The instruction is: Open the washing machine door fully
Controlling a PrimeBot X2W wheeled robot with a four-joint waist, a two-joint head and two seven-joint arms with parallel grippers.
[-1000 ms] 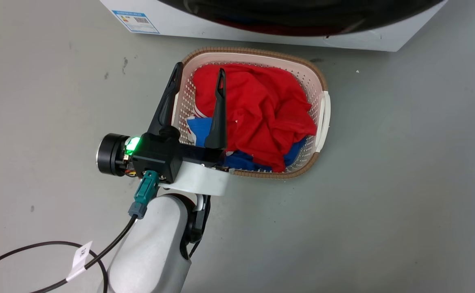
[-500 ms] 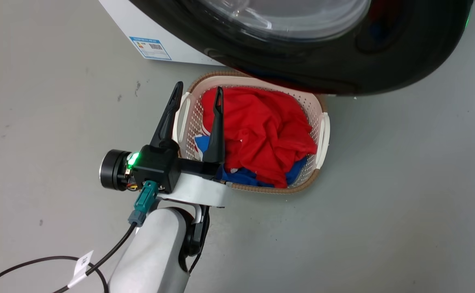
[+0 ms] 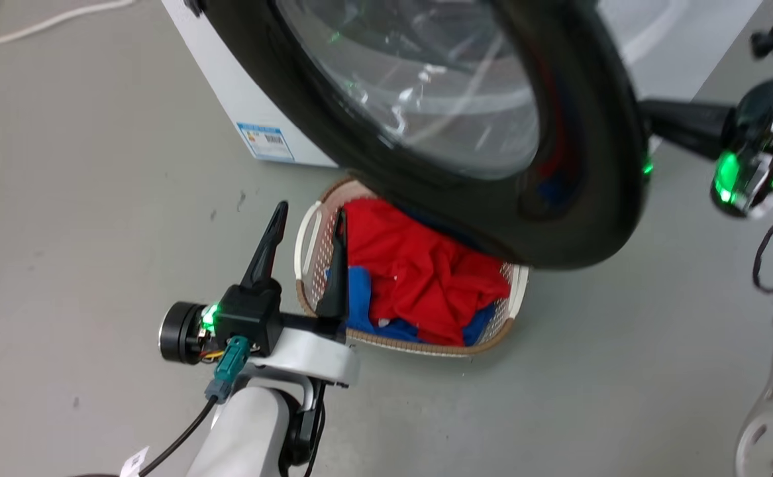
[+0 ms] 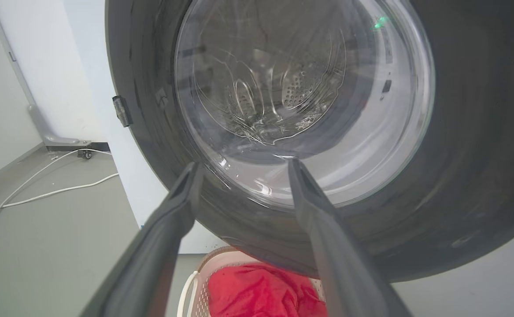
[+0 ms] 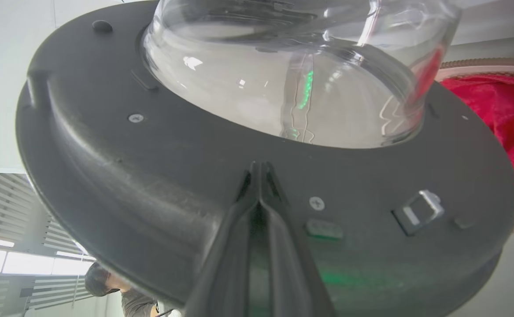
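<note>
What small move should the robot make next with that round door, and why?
Probably push the right gripper farther outward: shut, it seems pressed on the inner face of the washing machine door, which stands only partly open above the laundry basket.

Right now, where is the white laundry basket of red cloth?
In the head view the basket sits before the white washing machine, partly beneath its glossy black round door, with the left gripper by its left rim.

Glossy black washing machine door [image 3: 585, 199] with clear glass; white washing machine [image 3: 240, 93]. Cream perforated basket [image 3: 305, 238], brown-trimmed, holds red and blue laundry [image 3: 419, 265].
</note>
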